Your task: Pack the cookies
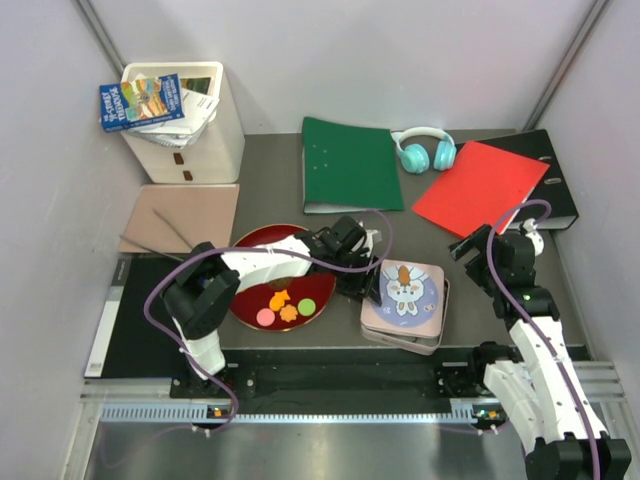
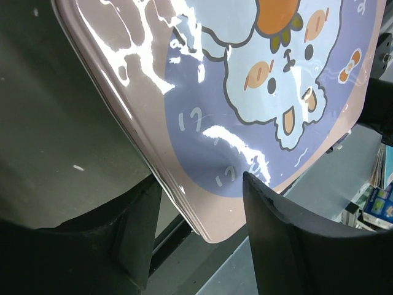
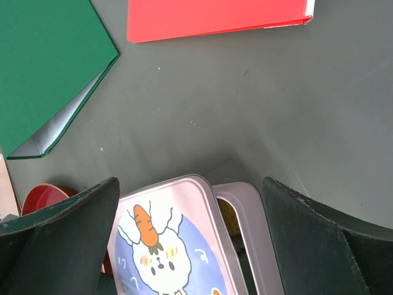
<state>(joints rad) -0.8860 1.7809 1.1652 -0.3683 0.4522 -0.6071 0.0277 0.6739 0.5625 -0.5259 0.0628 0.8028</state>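
On the plate point(image 1: 312, 285) lie orange, pink, green cookies point(image 1: 288, 312).

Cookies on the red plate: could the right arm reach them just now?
Probably not easily. The cookies lie at the near side of the red plate, and the tin and the left arm, stretched over the plate, sit between them and the right gripper, which hangs open beyond the tin.

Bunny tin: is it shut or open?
Partly open: the lid sits askew, baring a strip of the tin's inside beside it.
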